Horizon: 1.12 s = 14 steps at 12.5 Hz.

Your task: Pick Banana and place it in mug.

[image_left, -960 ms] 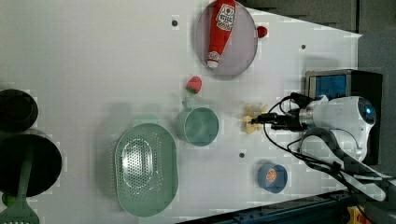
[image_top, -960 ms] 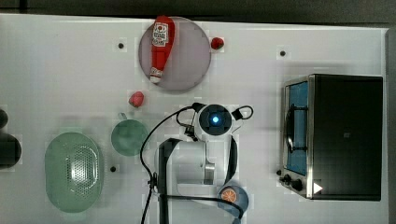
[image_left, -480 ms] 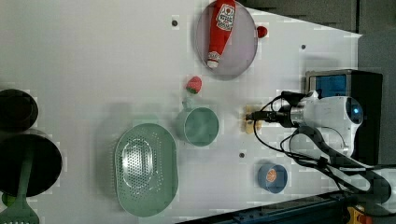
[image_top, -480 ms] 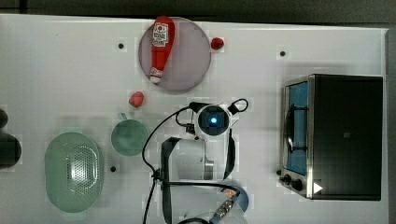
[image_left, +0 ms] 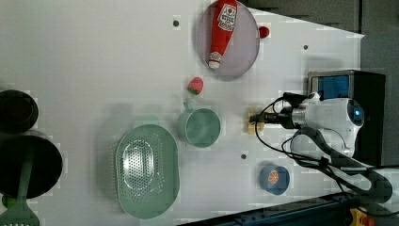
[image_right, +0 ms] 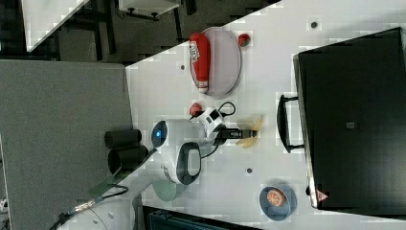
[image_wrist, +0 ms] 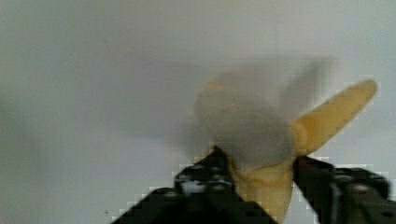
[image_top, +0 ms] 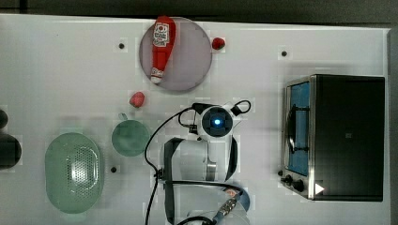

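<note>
Top view first: the arm's round head with the blue light sits mid-table, with the dark-green mug (image_top: 130,137) off to the top view's left of it, and the pale-green perforated bowl (image_top: 73,172) further left still. There's a ketchup bottle (image_top: 162,48) lying on a grey plate (image_top: 195,56) and a toaster oven (image_top: 335,137) at the top view's right. In the left view the gripper (image_left: 261,119) reaches toward the mug and the banana (image_left: 254,122) is right at its tip, near the mug's rim but clearly apart from it, to the left view's right. Right view shows the same deal, banana (image_right: 249,132) poking out past the dark fingers, with the oven handle (image_right: 282,123) nearby. Wrist view settles it: the gripper (image_wrist: 261,179) has its fingers (image_wrist: 203,175) clamped on the banana (image_wrist: 261,140) from both sides, peeled pale end facing out, a yellow peel flap sticking off to one side.
</note>
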Motion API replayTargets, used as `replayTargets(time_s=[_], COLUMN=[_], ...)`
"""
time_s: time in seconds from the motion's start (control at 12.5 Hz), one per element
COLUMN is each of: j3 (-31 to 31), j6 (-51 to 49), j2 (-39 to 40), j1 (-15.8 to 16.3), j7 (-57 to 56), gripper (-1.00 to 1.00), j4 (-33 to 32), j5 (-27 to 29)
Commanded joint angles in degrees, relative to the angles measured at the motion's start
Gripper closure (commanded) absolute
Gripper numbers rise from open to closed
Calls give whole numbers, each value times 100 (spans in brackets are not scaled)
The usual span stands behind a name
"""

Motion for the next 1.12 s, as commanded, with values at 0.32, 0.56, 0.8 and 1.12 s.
replayTargets(time_s=[0.32, 0.56, 0.8, 1.12], j3=[-38, 50, 288, 883], j6=[16, -390, -1851, -3533], j2=[-631, -1533, -2407, -3078], j1=[27, 56, 121, 216], j7=[-132, -66, 541, 1611], gripper=[40, 40, 40, 40], j4=[-19, -4, 171, 639], j5=[23, 23, 24, 25])
